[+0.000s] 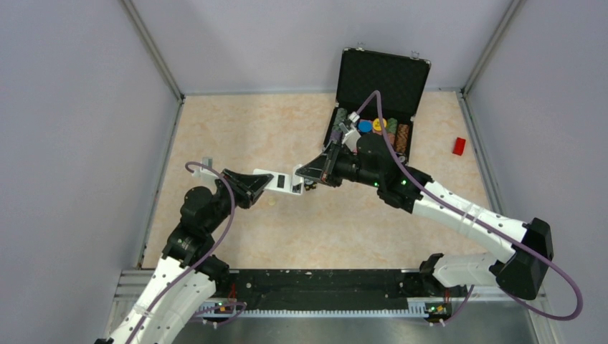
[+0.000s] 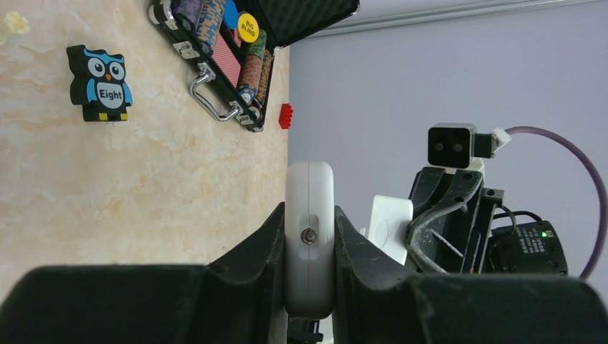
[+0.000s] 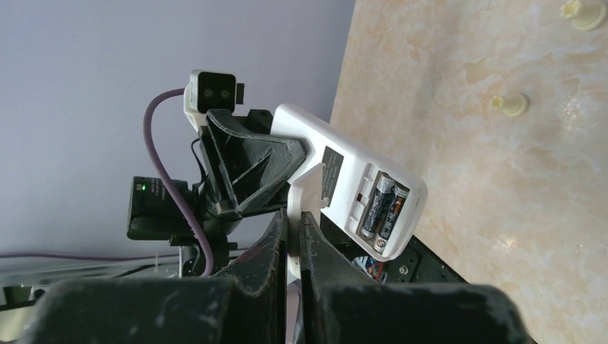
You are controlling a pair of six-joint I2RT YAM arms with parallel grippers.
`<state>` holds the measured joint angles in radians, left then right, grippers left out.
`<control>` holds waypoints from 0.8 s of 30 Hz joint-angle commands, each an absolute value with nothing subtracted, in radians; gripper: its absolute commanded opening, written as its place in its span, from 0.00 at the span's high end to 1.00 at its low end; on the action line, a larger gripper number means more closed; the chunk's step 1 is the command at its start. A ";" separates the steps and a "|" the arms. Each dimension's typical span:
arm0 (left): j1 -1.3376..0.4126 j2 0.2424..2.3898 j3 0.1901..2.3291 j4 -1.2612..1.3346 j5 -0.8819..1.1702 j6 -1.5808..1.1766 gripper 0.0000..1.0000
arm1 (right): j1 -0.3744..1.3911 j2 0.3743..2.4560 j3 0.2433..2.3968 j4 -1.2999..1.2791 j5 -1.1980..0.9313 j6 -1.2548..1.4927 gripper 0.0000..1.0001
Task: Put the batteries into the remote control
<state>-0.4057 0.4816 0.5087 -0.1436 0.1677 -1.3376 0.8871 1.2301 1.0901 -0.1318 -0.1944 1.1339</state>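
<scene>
Left gripper [image 1: 251, 188] clamped on remote control [image 1: 281, 183]; held end buried in jaws, button face unseen. Remote held above table [image 1: 236, 129], long axis left-right between arms, back face up, open bay at end toward right gripper [image 1: 310, 175]. Batteries [image 3: 376, 204] both seated side by side, lengthwise. Right gripper pinched on thin white cover [image 2: 391, 226], just beside bay end. Beyond: cream peg [image 3: 513, 105], owl toy [image 2: 105, 82], open chip case [image 1: 380, 93], red block [image 1: 459, 145].

"Eight" on blue owl toy [image 2: 100, 82], "BIG BLIND" on yellow chip [image 2: 247, 27]
</scene>
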 commanded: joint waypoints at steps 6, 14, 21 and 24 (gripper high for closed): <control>-0.407 0.456 0.530 -0.047 0.185 -1.406 1.00 | 0.887 1.181 0.976 0.079 -0.227 1.271 1.00; -0.406 0.458 0.515 -0.008 0.200 -1.431 1.00 | 0.888 1.175 0.942 0.125 -0.216 1.329 1.00; -0.407 0.446 0.500 0.041 0.205 -1.454 1.00 | 0.888 1.170 0.927 0.119 -0.196 1.358 1.00; -0.407 0.436 0.486 0.072 0.203 -1.473 1.00 | 0.888 1.167 0.929 0.099 -0.186 1.361 1.00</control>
